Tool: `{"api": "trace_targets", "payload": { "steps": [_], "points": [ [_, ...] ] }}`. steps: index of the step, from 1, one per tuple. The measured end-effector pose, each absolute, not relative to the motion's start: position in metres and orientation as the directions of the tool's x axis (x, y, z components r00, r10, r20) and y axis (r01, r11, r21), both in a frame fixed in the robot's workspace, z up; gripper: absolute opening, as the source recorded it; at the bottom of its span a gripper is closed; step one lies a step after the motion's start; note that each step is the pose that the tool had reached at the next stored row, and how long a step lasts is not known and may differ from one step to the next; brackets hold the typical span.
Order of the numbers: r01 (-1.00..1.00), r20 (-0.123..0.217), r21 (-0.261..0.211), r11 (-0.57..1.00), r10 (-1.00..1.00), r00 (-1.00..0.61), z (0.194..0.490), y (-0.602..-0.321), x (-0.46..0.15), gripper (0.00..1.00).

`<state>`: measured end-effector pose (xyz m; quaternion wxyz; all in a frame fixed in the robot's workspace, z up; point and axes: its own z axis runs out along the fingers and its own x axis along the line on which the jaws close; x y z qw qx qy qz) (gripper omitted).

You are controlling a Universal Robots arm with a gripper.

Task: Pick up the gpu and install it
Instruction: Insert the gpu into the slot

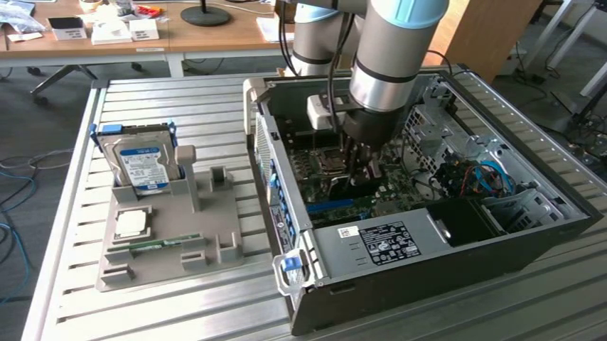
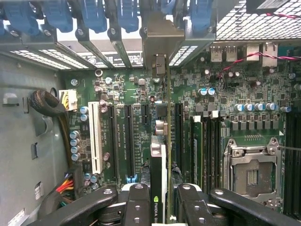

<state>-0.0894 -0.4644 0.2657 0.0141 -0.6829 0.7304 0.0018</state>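
**Robot arm holds a graphics card on edge inside an open computer case**

A slatted metal table [image 1: 190, 106] carries a black tower computer case [image 1: 531, 234], lying on its side with the panel off. A grey robot arm [image 1: 389, 57] reaches down into it.

In the wrist view, the black gripper [image 2: 162, 202] has both fingers closed on the gpu [image 2: 160, 155], a thin green card with a dark cooler. The card is held on edge above the green motherboard [image 2: 225, 94]. This probably lines its lower edge up with one of the long black expansion slots [image 2: 128, 136]. Its silver bracket [image 2: 162, 35] points toward the rear openings. Whether the card is seated cannot be told.

A white slot [image 2: 96, 143] and a metal processor socket [image 2: 254, 176] flank the card closely.

Well apart, on the exterior view's left, a grey holder [image 1: 161, 263] carries a silver hard drive with blue label [image 1: 142, 167].
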Motion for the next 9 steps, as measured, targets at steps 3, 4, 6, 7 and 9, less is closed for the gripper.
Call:
{"api": "trace_targets", "payload": {
  "steps": [3, 4, 6, 7, 9],
  "points": [
    [-0.998, -0.023, -0.017, 0.067, -0.998, -0.067, 0.2657, -0.4644, -0.0904, 0.27],
    [-0.998, -0.023, -0.017, 0.067, -0.998, -0.067, 0.2657, -0.4644, -0.0907, 0.27],
    [-0.998, -0.023, -0.017, 0.067, -0.998, -0.067, 0.2656, -0.4644, -0.0914, 0.27],
    [-0.998, -0.023, -0.017, 0.067, -0.998, -0.067, 0.2656, -0.4644, -0.0915, 0.27],
    [-0.998, -0.023, -0.017, 0.067, -0.998, -0.066, 0.2648, -0.4645, -0.0915, 0.27]
  ]
}}
